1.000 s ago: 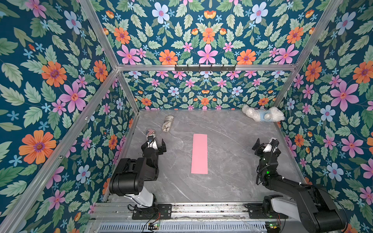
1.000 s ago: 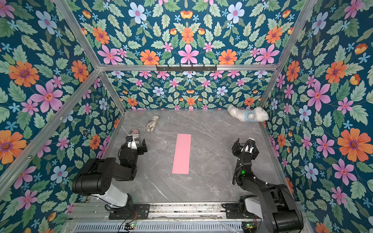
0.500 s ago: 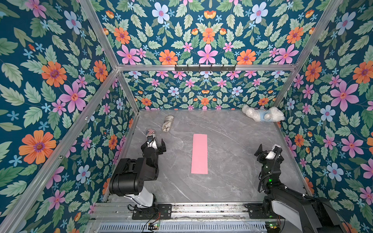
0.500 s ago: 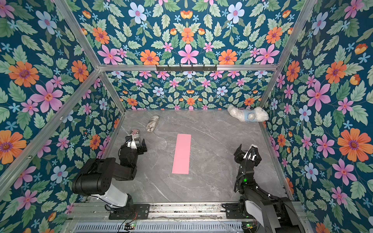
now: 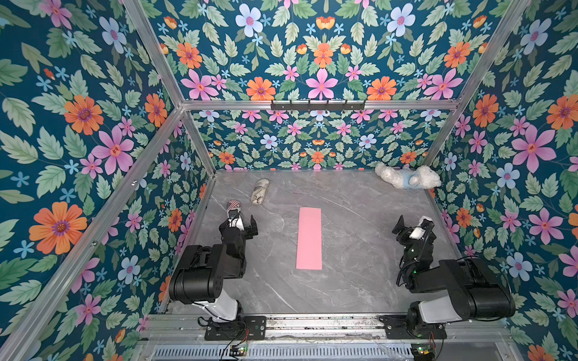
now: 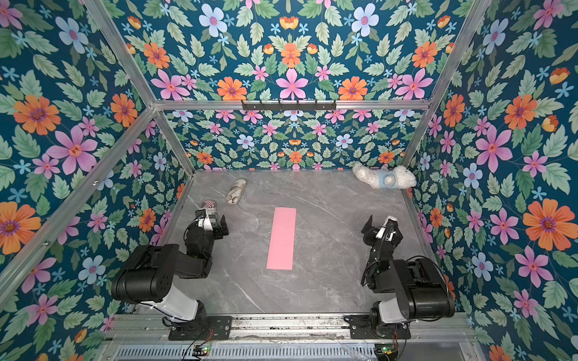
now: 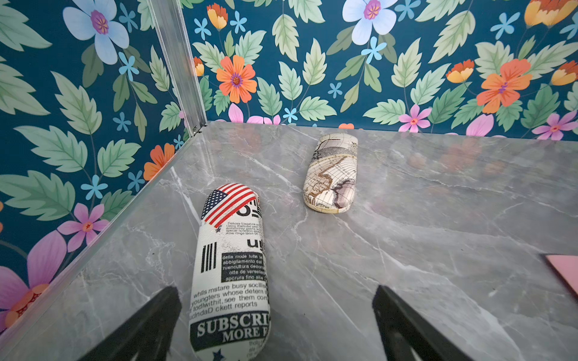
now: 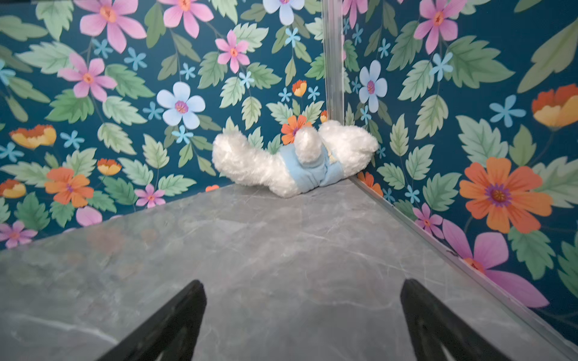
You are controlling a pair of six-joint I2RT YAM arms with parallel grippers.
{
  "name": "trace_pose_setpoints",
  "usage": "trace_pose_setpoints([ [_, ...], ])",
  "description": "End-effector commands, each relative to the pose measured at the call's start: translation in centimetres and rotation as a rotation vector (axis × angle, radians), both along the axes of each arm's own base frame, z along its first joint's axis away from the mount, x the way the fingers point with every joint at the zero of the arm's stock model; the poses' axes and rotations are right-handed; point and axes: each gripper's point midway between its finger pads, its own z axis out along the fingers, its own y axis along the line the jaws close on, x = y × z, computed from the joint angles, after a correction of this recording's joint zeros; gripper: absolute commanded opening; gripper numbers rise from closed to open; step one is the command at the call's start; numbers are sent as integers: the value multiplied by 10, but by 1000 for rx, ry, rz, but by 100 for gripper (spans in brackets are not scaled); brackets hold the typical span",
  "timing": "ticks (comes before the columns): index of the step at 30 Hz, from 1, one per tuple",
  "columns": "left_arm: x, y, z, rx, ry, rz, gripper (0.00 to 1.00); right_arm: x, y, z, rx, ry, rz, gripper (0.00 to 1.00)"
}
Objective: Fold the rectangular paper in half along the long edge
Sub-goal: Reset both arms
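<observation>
A: Where does the rectangular paper (image 5: pixel 309 238) sit?

B: Flat on the worktop (image 5: pixel 359 287), well apart from the white plush toy (image 5: pixel 406 178). It is nearer the arms' bases than the toy and off toward the left arm's side of it. Both top views show a narrow pink strip with no flap lifted.

A: And the hands?

B: The left hand (image 5: pixel 242 222) and the right hand (image 8: pixel 303 312) are both spread wide and empty. The right one is on the toy's side of the strip and the left one far across from the toy. Neither touches the paper.

A: So how should the fold go?

B: The strip may already be folded; the views cannot settle whether it is one layer or two. If a fold remains, one hand should tease up a long edge near a corner, since thin paper hugs a smooth worktop. The other hand pins the opposite edge. Then the lifted edge goes squarely onto the pinned one and gets pressed flat.

A: Its heading?

B: The long axis runs from the bases toward the wall the toy leans against. The short ends face those two ways, and a crease would follow that axis.
</observation>
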Motion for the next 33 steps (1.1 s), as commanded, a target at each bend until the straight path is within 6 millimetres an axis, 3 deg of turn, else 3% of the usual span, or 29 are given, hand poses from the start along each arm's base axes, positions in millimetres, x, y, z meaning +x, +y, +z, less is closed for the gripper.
trace_pose_setpoints([
  [1,2,-1,0,12,4,-10,100,3,7,-10,16,38,51,99],
  [7,1,-1,0,12,4,-10,100,6,25,-10,-14,46,162,99],
  [33,2,-1,1,12,4,-10,100,6,24,-10,-13,48,164,99],
])
